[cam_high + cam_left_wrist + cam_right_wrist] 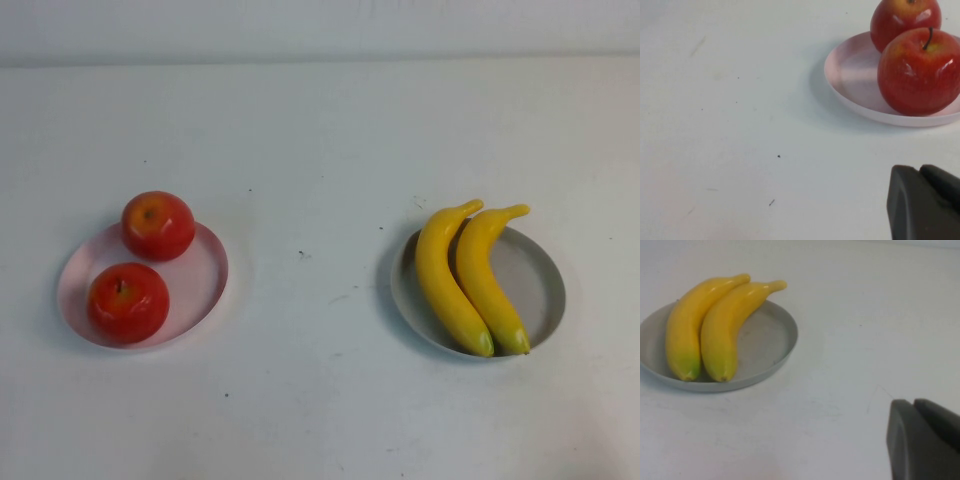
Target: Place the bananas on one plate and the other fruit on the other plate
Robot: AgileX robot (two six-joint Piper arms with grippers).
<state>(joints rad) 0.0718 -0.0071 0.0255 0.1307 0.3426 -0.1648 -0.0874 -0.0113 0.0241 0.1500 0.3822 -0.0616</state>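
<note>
Bananas [470, 275] on grey plate [535, 280]

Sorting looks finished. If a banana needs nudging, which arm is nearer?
Right. The bananas lie on the grey plate on the right gripper side; the left gripper is beside the apples.

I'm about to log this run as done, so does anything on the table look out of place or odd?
Nothing stands out. Both bananas lie side by side on the grey plate, both apples sit on the pink plate. The left tool and right tool sit low over bare table, each beside its plate.
</note>
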